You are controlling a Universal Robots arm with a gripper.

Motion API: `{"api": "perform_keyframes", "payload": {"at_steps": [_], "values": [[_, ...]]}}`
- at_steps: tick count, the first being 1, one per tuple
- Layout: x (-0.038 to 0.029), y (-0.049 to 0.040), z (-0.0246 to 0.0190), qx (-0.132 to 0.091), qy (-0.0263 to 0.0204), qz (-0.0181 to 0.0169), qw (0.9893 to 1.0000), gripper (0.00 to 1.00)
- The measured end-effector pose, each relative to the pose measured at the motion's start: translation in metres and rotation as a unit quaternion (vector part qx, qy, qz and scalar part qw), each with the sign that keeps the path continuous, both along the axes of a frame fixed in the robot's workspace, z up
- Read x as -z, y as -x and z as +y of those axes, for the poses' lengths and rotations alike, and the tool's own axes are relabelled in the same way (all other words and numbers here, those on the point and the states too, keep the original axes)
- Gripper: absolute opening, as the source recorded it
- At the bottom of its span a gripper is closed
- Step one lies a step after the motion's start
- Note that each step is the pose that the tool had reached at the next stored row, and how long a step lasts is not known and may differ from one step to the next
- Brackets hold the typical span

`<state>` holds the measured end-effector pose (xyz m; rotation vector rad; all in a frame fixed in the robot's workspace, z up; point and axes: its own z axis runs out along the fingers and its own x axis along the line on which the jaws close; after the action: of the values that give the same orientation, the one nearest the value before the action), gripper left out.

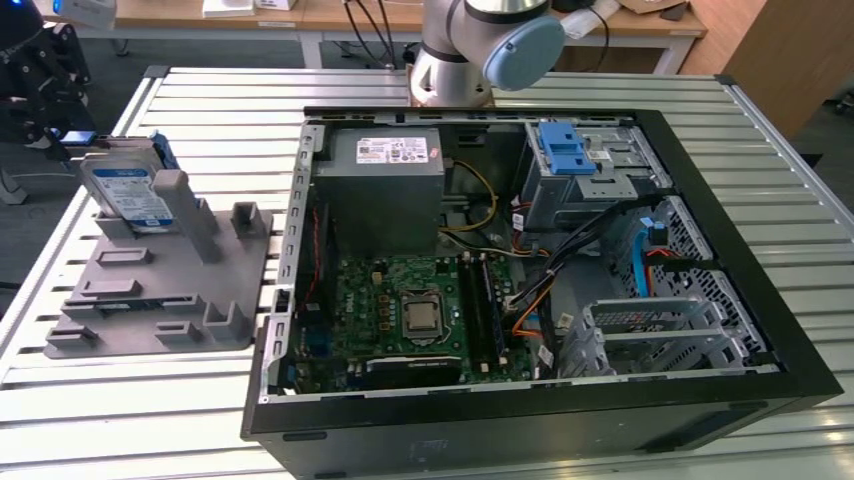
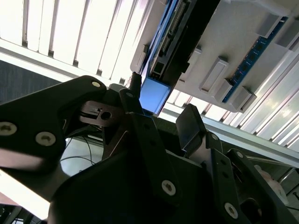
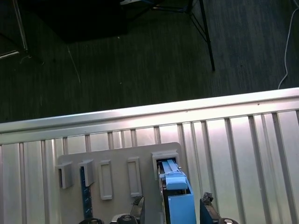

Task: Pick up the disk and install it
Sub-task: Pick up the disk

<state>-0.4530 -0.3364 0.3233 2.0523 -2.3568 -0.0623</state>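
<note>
The disk [image 1: 127, 190] stands on edge in a slot of the grey holder [image 1: 160, 290] at the exterior view's left, its white-and-blue label showing and its blue bracket along the edge. My gripper [image 1: 64, 128] hovers just behind its top end. In both wrist views the blue bracket end of the disk [image 3: 180, 198] [image 2: 154, 93] lies between my black fingers [image 3: 205, 203] [image 2: 189, 123], with a gap on each side. The gripper [image 3: 172, 205] [image 2: 161, 112] is open and straddles the disk without gripping it.
An open black computer case [image 1: 747, 240] lies on the slatted metal table [image 1: 200, 100]. Inside it are a grey power-supply box [image 1: 387, 160], a motherboard [image 1: 414, 310], a blue-fronted drive bay [image 1: 567, 150] and a metal drive cage [image 1: 654, 330]. The table's edge [image 3: 140, 116] and dark floor lie beyond the holder.
</note>
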Motion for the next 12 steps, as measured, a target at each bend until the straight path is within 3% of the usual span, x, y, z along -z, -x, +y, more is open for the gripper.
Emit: {"api": "perform_keyframes", "payload": {"at_steps": [10,12], "values": [[0.0,0.0,0.0,0.0,0.0,-0.0002,1.0,0.57],[0.0002,0.0001,0.0,0.0,0.0,-0.0016,1.0,0.57]]}}
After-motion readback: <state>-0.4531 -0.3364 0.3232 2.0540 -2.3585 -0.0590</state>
